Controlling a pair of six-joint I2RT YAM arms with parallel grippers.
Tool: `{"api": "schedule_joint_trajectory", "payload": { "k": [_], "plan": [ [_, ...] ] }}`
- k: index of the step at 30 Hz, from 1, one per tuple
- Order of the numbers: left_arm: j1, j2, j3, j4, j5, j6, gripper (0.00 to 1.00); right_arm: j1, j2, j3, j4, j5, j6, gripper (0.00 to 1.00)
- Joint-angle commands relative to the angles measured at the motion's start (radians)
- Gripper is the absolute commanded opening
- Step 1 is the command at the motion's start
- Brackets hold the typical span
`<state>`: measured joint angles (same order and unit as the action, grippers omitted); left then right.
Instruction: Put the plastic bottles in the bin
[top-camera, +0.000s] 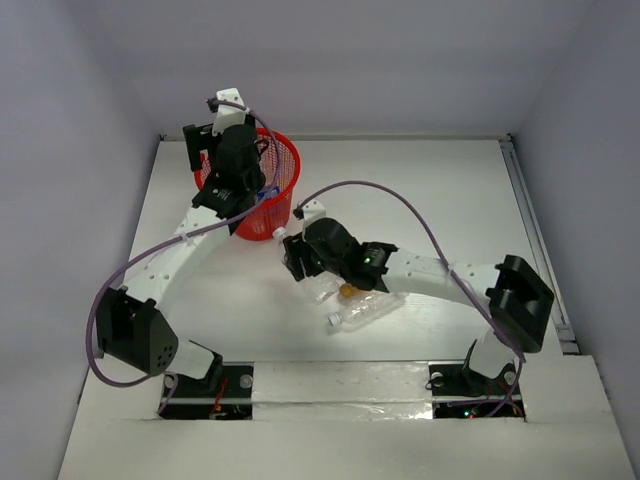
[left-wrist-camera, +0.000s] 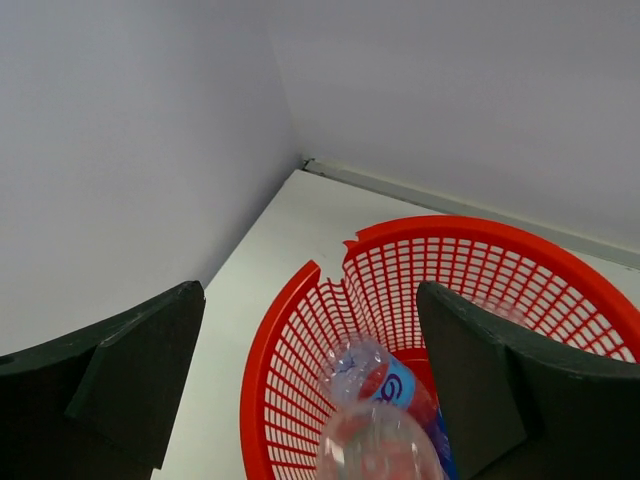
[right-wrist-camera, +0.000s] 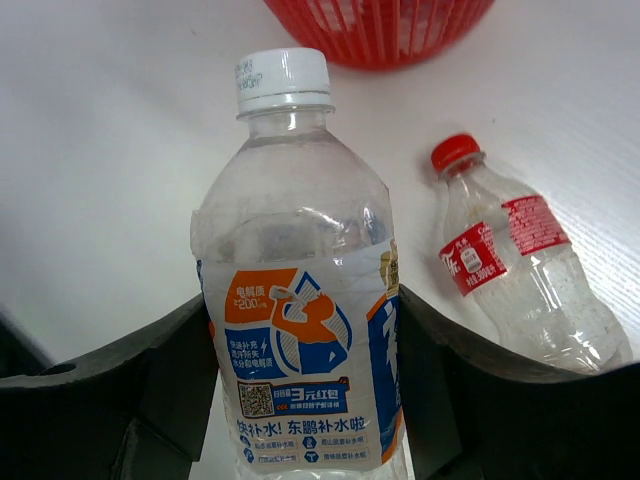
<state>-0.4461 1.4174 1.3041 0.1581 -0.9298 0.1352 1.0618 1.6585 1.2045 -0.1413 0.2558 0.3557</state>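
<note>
Left gripper (top-camera: 243, 188) hangs above the bin (top-camera: 290, 152) near the table's far left corner. Its wrist view shows the jaws wide apart and a blue-labelled bottle (left-wrist-camera: 385, 400) loose inside the bin. Right gripper (right-wrist-camera: 300, 400) pinches the white-capped bottle (right-wrist-camera: 290, 300); the next move, I judge, is lifting it to the bin.

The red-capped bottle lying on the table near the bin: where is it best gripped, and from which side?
Grip the red-capped bottle across its mid-body, around the label, coming down from above with jaws astride its width. It lies flat on the table, cap toward the bin; the body's sides run roughly parallel, while the neck tapers.
</note>
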Motion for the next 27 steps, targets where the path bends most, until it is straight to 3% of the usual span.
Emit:
{"api": "schedule_joint_trajectory", "payload": {
  "k": [1,8,14,21,27],
  "plan": [
    [-0.009,-0.083,0.066,-0.035,0.054,-0.080,0.87,0.007,-0.100,-0.011,0.118,0.000,0.031,0.64],
    [-0.019,-0.219,0.107,-0.196,0.227,-0.265,0.86,0.007,-0.174,0.056,0.181,0.086,0.016,0.62],
    [-0.019,-0.396,0.011,-0.256,0.356,-0.342,0.84,-0.002,-0.132,0.212,0.270,0.143,-0.052,0.63],
    [-0.019,-0.557,-0.155,-0.244,0.394,-0.384,0.82,-0.118,0.027,0.441,0.404,0.177,-0.107,0.62],
    [-0.019,-0.589,-0.201,-0.227,0.424,-0.393,0.81,-0.193,0.294,0.716,0.411,0.157,-0.168,0.62]
  ]
}}
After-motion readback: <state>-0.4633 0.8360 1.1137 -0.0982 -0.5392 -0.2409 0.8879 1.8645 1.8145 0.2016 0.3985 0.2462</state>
